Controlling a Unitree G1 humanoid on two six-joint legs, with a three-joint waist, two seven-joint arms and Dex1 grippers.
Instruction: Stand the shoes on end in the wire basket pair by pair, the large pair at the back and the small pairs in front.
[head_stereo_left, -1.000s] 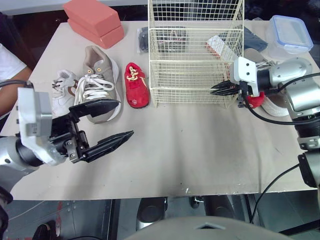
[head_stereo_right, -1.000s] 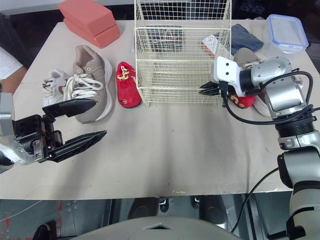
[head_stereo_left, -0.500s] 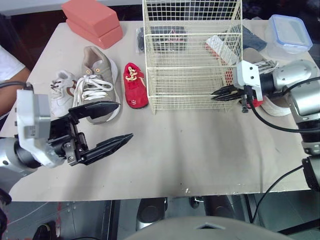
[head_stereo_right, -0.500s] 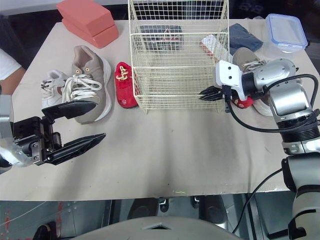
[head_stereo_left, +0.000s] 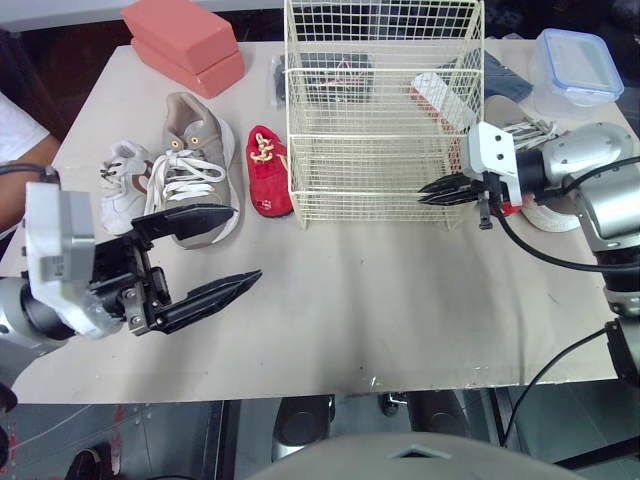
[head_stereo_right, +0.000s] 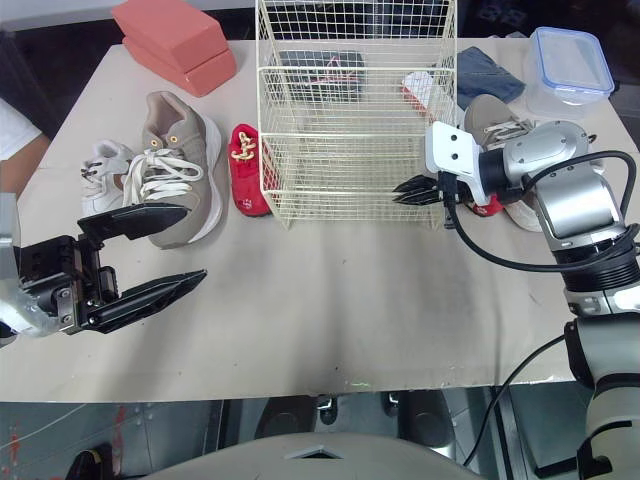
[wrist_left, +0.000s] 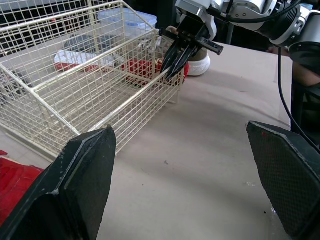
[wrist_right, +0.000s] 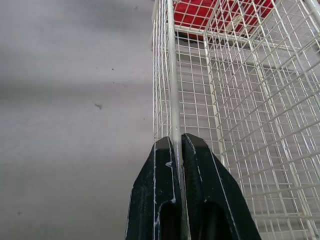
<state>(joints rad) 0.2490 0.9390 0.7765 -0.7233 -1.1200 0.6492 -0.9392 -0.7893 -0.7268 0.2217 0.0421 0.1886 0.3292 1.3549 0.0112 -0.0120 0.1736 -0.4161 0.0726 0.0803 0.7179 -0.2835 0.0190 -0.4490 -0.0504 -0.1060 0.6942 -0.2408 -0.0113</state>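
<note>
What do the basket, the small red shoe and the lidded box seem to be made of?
The basket: thin metal wire with a cream coating, judging by its rigid open grid. The red shoe: probably soft cloth or suede, matte, no shine. The box: clear plastic with a blue-rimmed lid; its walls are see-through.

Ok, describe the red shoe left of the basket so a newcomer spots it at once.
Find the wire basket on the table. Three shoes lie to its left, and the red shoe is the one nearest the basket's wall. It is the row's only red shoe, far shorter than the tan sneaker next to it.
</note>
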